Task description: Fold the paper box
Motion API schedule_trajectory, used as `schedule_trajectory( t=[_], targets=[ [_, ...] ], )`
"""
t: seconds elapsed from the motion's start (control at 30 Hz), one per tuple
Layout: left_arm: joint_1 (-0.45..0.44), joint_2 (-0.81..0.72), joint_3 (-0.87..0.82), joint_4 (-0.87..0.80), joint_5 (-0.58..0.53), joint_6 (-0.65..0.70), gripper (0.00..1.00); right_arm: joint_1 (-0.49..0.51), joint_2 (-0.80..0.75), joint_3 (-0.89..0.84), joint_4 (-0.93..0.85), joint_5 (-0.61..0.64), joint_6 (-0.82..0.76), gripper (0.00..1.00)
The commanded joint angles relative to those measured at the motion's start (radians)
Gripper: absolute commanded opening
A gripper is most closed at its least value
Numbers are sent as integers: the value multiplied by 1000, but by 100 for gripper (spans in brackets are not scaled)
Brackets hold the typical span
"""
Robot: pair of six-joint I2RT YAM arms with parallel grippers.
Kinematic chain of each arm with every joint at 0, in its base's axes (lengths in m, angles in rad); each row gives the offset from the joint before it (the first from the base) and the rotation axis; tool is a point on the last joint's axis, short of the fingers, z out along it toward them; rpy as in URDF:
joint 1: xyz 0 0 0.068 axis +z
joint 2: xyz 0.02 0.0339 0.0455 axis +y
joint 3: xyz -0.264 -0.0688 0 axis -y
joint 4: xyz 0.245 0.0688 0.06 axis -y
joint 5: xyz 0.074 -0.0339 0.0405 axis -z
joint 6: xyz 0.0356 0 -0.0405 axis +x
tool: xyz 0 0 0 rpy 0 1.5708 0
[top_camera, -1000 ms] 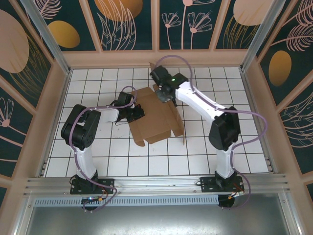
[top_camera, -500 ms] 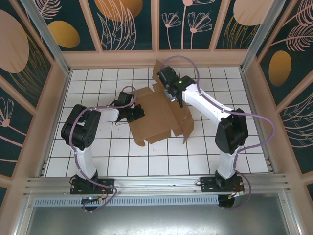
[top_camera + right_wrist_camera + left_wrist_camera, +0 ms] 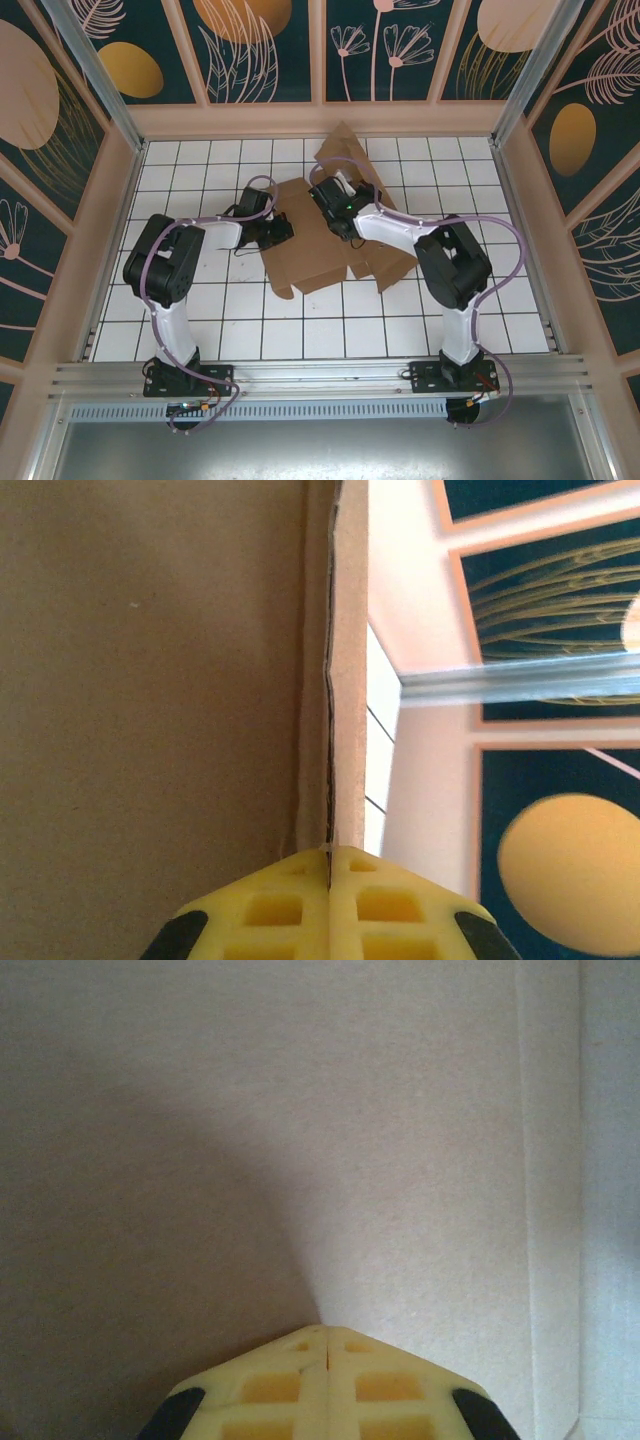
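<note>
The paper box lies as an open sheet on the table, between the two arms. Its right-hand flap, steeper a second ago, now leans outward, still raised. The left gripper, fingers pressed together, bears on the sheet's left edge, unchanged. The right gripper has swung back and closed; its fingers meet, tips at a doubled cardboard edge. Beyond, the far flap now stands raised. Judgement: the far wall fold is under way.
</note>
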Motion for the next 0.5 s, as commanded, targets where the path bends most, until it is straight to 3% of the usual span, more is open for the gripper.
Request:
schedule_trajectory(
  t=[0.0, 0.3, 0.47],
  targets=[
    [-4, -77, -50, -15, 29, -73, 0, 11, -54, -85, 214, -307, -103, 3],
    [-6, -188, -136, 8, 90, -130, 0, -45, -83, -115, 373, -426, -129, 0],
    [-4, -246, -126, 18, 85, -100, 9, -46, -93, -124, 451, -436, -224, 1]
  ],
)
